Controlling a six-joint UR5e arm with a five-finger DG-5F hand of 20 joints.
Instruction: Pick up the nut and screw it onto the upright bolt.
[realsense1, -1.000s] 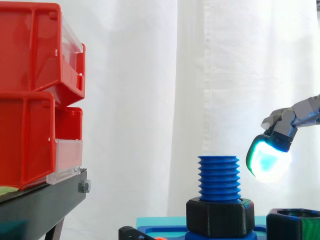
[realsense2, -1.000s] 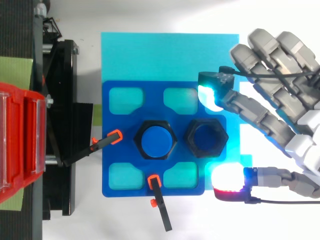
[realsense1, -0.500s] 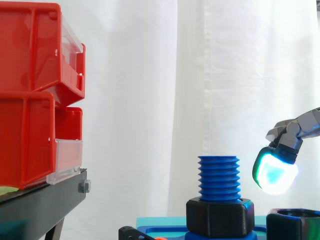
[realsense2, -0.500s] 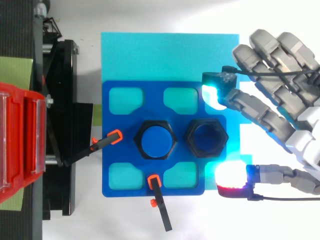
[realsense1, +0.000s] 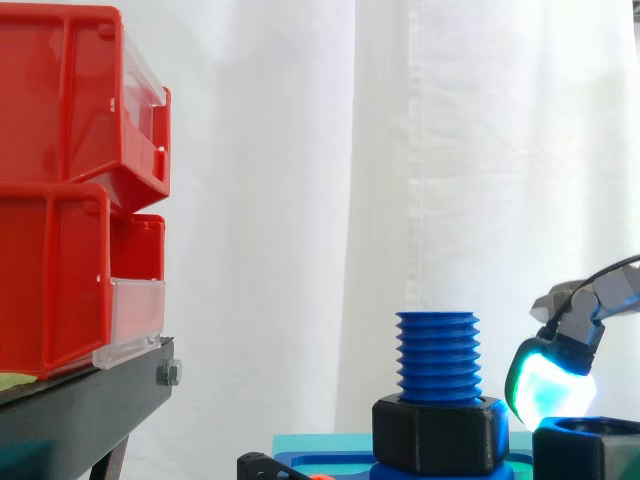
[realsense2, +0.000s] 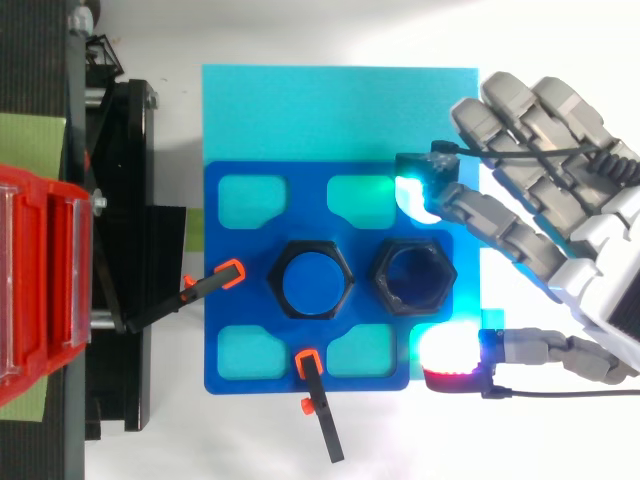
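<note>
Top view | I see grey hand, fingers spread, gripping nothing, pads flanking black hexagonal nut with gaps | blue threaded bolt just beside | blue plate on cyan mat.

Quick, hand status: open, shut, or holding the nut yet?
The hand is open, holding nothing, spread either side of the loose nut.

From the side: sits low and very close, level with the blue bolt, facing across it to the white curtain, with the red bins at the left and the hand at the right edge. From above: looks straight down from farther back, taking in the whole blue plate. Shared by both: the bolt, the loose black nut just right of it, the bins, the hand.
</note>
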